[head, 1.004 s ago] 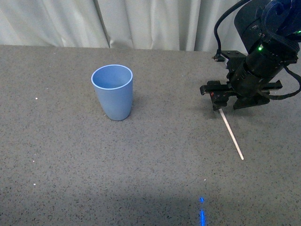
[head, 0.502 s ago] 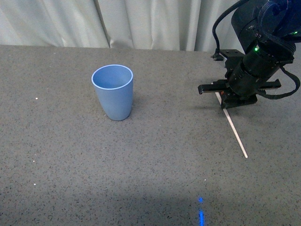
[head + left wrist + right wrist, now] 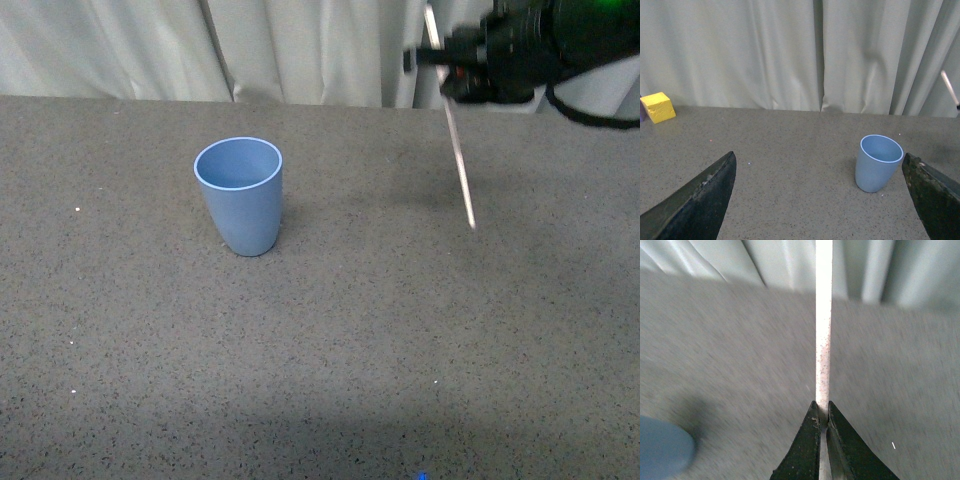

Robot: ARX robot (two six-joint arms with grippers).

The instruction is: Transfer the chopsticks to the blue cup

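Note:
The blue cup (image 3: 240,195) stands upright and empty on the grey table, left of centre in the front view. It also shows in the left wrist view (image 3: 878,162) and as a blurred corner in the right wrist view (image 3: 662,450). My right gripper (image 3: 452,75) is high at the back right, shut on the chopsticks (image 3: 460,165), a single pale stick hanging steeply in the air. In the right wrist view the stick (image 3: 823,330) runs out from between the closed fingertips (image 3: 821,421). My left gripper (image 3: 825,200) is open and empty, well short of the cup.
A pale curtain (image 3: 300,50) closes off the far edge of the table. A yellow block (image 3: 658,106) sits by the curtain, far from the cup, in the left wrist view. The grey speckled tabletop (image 3: 330,340) spreads around the cup.
My right gripper has risen from the table to the upper right, lifting the chopstick clear of the surface. The stick now hangs steeply in the air. The cup has not moved.

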